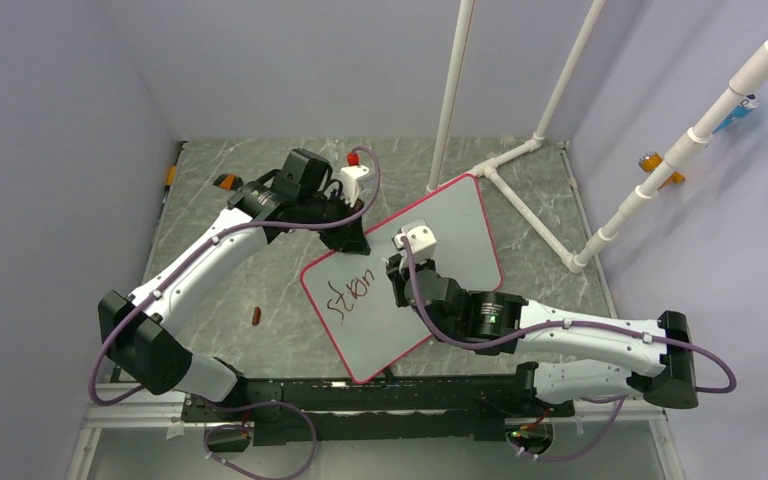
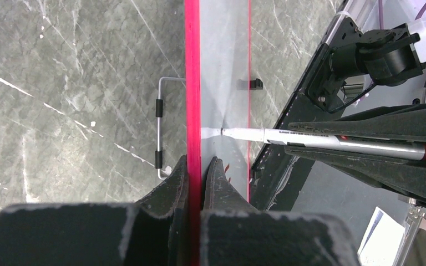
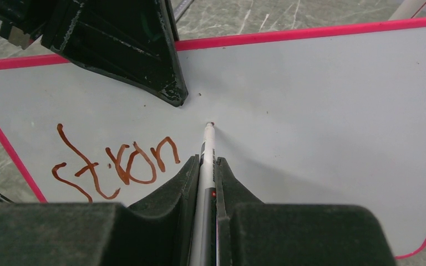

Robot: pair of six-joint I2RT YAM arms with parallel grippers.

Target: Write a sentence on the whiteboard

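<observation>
- Large glossy white whiteboard with thin pink-red rim (image 1: 455,225): is held skewed and tilted above the grey marbled worktop (image 1: 280,345) between the two arms, one rounded corner close to the arm bases.
- Small reddish-brown object (image 1: 255,316): rests on the worktop left of the board, apart from it. It may be a pen cap, but it is too small to identify.
- Dark-red handwritten word (image 3: 116,163): occupies the near-left part of the board and reads "stron". Judged unfinished, with ample bare surface to the right.
- Right claw (image 3: 206,163): closed on the barrel of a slim white marker pen (image 3: 207,141). The tip projects forward and meets the board just right of the last letter.
- Left claw (image 2: 201,166): closed on the board's far rim, one finger on each face.
- Handling, judged:
  - The board looks thin, stiff and light, with a slick face. Expect it to slide or pivot under pen pressure unless restrained.
  - Take hold at the rim only, clear of the writing area.
  - Fresh ink will probably smear on contact.
  - Keep pen pressure light.
</observation>
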